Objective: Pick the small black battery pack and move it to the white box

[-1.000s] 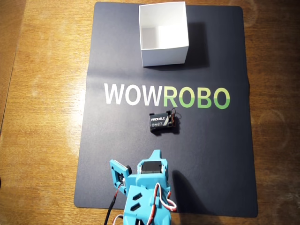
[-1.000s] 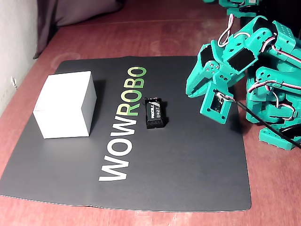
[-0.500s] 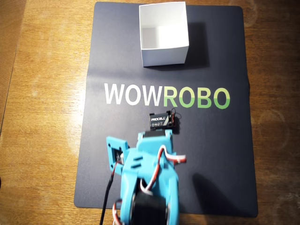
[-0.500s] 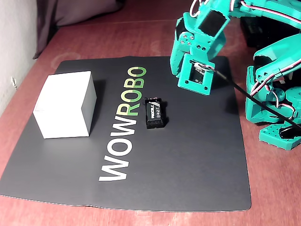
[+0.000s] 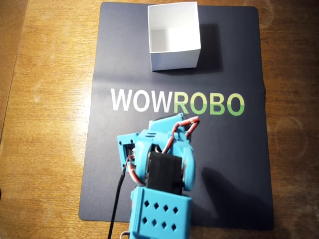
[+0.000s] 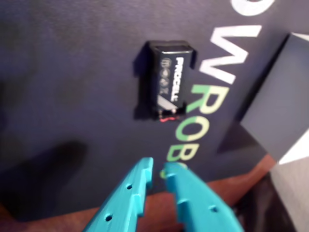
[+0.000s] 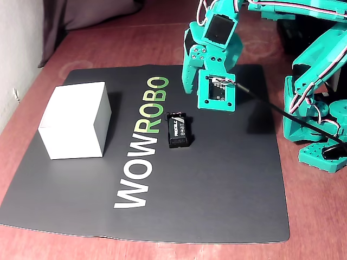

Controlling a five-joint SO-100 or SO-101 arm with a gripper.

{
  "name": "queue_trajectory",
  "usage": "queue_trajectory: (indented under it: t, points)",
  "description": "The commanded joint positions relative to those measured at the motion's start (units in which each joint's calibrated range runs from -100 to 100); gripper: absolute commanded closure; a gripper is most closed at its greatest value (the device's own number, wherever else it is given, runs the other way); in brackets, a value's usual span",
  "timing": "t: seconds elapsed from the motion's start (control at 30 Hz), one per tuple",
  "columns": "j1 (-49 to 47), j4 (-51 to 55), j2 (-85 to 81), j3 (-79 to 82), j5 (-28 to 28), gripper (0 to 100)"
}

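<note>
The small black battery pack [image 7: 179, 131] lies flat on the dark mat beside the green "ROBO" letters, with its red and black wires at the far end. In the wrist view the battery pack [image 6: 169, 79] shows its white PROCELL lettering just ahead of my teal gripper [image 6: 157, 166]. The fingertips are almost together, with nothing between them. In the fixed view the gripper [image 7: 188, 86] hangs in the air above and just behind the pack. My arm [image 5: 159, 169] hides the pack in the overhead view. The white box [image 5: 174, 59] stands open at the mat's far end and holds nothing.
The black mat [image 5: 229, 164] with WOWROBO lettering lies on a wooden table [image 5: 45, 124]. The box [image 7: 76, 122] stands at the left in the fixed view, about a box-width from the pack. The arm's teal base [image 7: 320, 124] stands off the mat at the right.
The arm has reached forward and risen over the mat. The gripper moved a little closer to the battery pack, which it now covers in the overhead view. Pack and box have not moved.
</note>
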Motion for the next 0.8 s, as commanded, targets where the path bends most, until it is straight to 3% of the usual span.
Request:
queue_trajectory:
  t: [0.0, 0.13, 0.47, 0.77]
  points:
    - [0.92, 0.29, 1.53, -2.86, -0.03, 83]
    - [0.92, 0.29, 4.51, -2.77, -0.03, 75]
    - [0.92, -0.41, 10.91, -3.32, -0.08, 75]
    - [4.20, -0.41, 20.82, -13.30, -0.14, 75]
